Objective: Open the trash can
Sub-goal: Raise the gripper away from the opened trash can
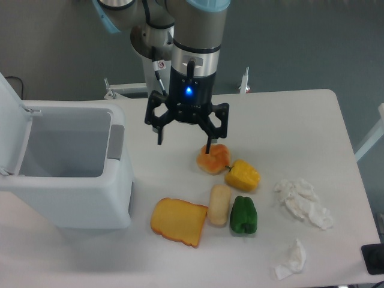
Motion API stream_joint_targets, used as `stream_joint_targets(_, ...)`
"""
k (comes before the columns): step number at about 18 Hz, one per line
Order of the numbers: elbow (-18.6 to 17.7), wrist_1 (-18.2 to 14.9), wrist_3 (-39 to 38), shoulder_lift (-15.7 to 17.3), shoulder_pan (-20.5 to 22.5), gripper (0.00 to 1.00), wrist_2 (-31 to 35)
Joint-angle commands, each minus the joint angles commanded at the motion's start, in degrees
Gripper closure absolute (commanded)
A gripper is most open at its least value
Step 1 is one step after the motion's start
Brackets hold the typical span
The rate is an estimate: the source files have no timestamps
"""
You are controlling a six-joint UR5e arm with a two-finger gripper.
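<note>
White table: trash can lid cut off at left edge; claw spread wide, empty

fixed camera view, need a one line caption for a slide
Open gripper hovers above the table beside the trash can, lid up, with toy food and crumpled tissues nearby.

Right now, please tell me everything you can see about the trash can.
The trash can is a large white boxy bin of what looks like plastic, with rounded corners. It stands upright at the table's left side. Its lid is swung up and open on the left, showing an empty-looking inside. A grey tab sits on its right rim. Nothing touches it.
</note>
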Motion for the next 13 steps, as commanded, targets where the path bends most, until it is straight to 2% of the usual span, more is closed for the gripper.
stream_joint_targets(5, 0.1, 0.0, 9.6, -0.3, 0.6, 0.00, 8.5)
stream_joint_targets(7, -0.2, -0.1, 13.5, -0.3, 0.6, 0.00, 10.0)
stream_joint_targets(13, -0.4, 0.0, 14.0, -0.3, 0.7, 0.00, 10.0)
